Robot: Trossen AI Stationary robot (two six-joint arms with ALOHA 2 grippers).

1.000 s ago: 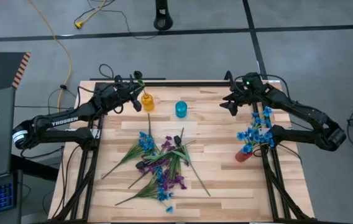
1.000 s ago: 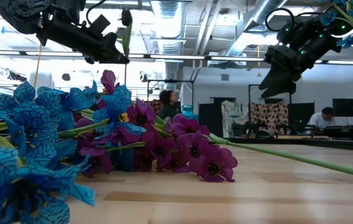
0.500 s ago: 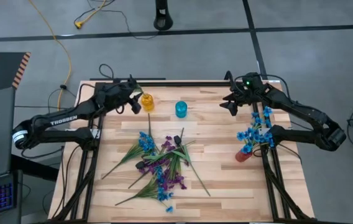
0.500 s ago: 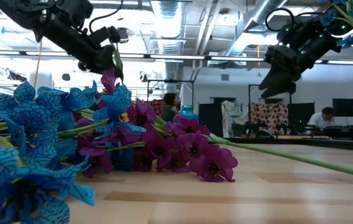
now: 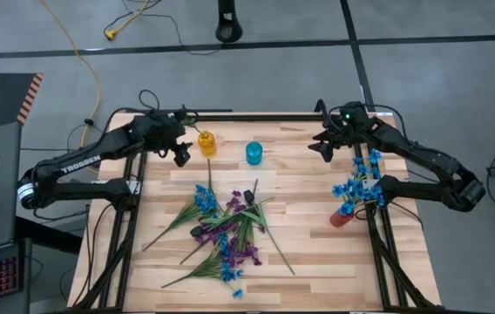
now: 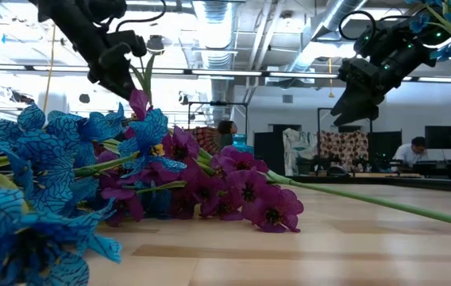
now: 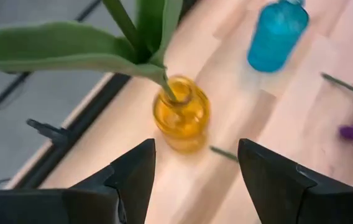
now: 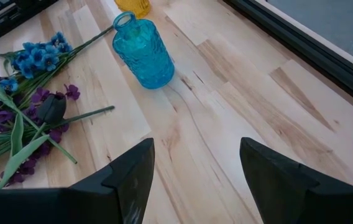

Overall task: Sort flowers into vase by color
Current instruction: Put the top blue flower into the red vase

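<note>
1. In the left wrist view, a green stem is seen standing in the mouth of the rounded yellow glass vase; from above this is barely made out.
2. The left end effector is open, just beside that vase, having been drawn back from it.
3. The right end effector is held open above the wooden tabletop.
4. Blue and purple flowers are heaped mid-tabletop, near the ribbed blue vase.

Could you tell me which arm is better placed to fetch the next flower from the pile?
Probably the left: its gripper is empty, jaws open, beside the yellow vase, slightly nearer the flower pile.
</note>
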